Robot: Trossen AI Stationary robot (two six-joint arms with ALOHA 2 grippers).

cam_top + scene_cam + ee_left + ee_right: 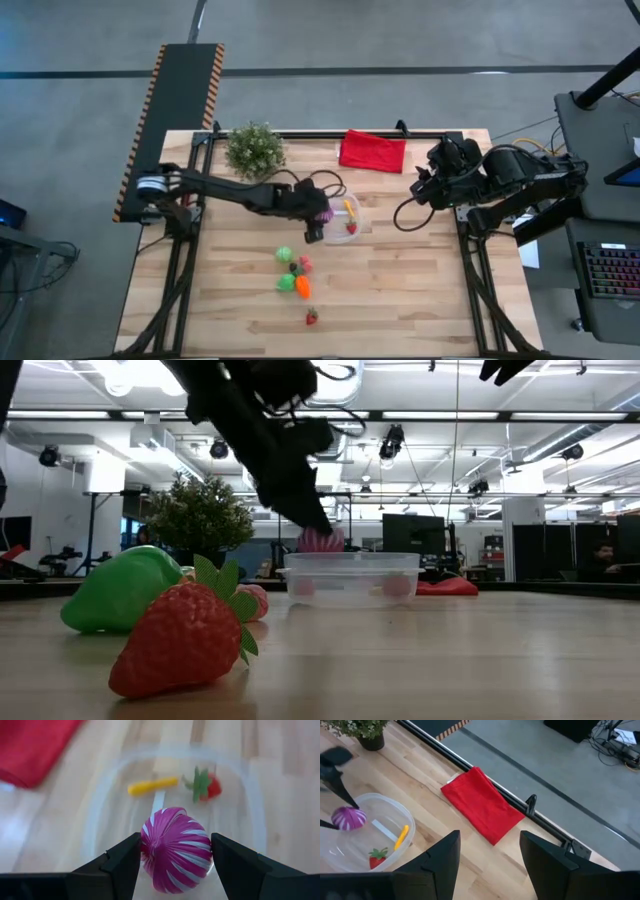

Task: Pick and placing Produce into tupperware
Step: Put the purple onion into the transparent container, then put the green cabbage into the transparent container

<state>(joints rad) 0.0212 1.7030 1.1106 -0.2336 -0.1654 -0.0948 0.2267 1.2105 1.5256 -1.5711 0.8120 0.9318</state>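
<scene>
Overhead, we see the left gripper (320, 217) reaching across the wooden table (420, 290) to the clear round tupperware (357, 217); loose produce (296, 276) lies nearby, and the right gripper (424, 184) waits beside the red cloth (373, 150).

From table height, we see a glossy strawberry (185, 637) close by.

Through the left wrist, fingers (120, 862) clamp a purple striped onion (176, 849) above the tub.

Through the right wrist, its jaws stand apart, empty.
</scene>
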